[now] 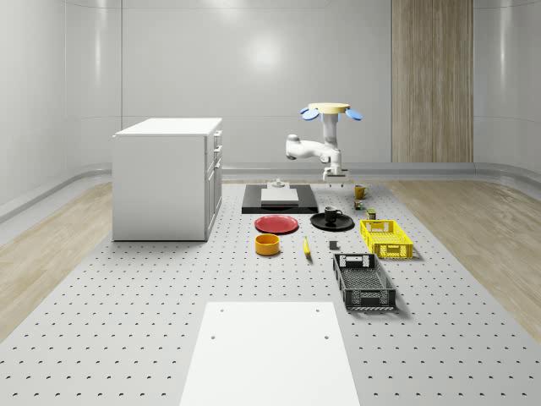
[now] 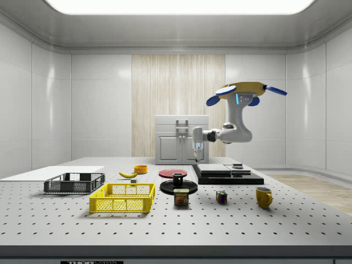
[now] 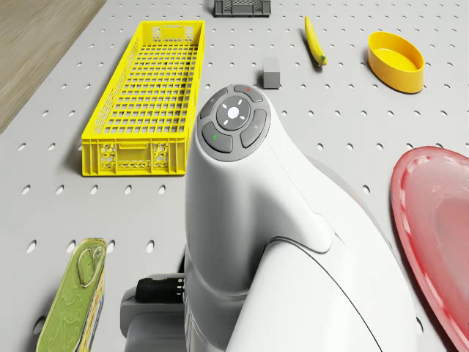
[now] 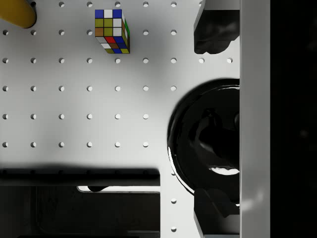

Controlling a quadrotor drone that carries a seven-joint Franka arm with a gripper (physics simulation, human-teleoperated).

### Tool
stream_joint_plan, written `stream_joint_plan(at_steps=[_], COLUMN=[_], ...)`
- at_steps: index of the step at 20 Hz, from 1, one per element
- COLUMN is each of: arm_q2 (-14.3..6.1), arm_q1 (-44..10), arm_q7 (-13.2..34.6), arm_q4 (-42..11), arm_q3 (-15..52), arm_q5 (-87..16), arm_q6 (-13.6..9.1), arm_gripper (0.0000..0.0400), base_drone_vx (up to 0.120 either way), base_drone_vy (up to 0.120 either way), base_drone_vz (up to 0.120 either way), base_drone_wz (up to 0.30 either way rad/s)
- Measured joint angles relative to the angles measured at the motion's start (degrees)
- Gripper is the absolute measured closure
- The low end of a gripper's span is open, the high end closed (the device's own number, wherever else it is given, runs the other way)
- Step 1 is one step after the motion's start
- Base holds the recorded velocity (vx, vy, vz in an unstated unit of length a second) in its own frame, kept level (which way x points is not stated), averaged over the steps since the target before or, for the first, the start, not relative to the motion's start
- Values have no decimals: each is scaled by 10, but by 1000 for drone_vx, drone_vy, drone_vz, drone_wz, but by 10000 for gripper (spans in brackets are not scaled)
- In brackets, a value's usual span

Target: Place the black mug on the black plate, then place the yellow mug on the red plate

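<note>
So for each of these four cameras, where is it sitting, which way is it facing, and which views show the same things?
Whole-scene view: off the robot, high at the table's near end, looking down its length; drone hovers beyond the black plate.
Side view: off the robot, low beside the table; whole robot shows.
Drone view: on the drone, forward and down; arm in front.
Wrist view: along the gripper, down at the black mug.
Shared: yellow crate, whole-scene and drone views.

Two mugs (image 2: 178,179) (image 2: 264,197), two plates (image 1: 276,224) (image 1: 332,222), two crates (image 1: 386,238) (image 1: 363,282), one banana (image 1: 306,247).
</note>
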Motion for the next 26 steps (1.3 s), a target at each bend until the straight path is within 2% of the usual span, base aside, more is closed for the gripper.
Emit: stream_joint_plan(at_steps=[11,17,26], arm_q2=[1,1,2], arm_q1=[0,0,0], arm_q7=[0,0,0], arm_q4=[0,0,0], arm_q3=[0,0,0], arm_q5=[0,-1,-1], arm_q6=[-1,-1,-2], arm_gripper=[0,0,0], base_drone_vx=[-120,-120,-120], base_drone_vy=[120,0,120], base_drone_vz=[0,67,0], base_drone_wz=[0,0,0])
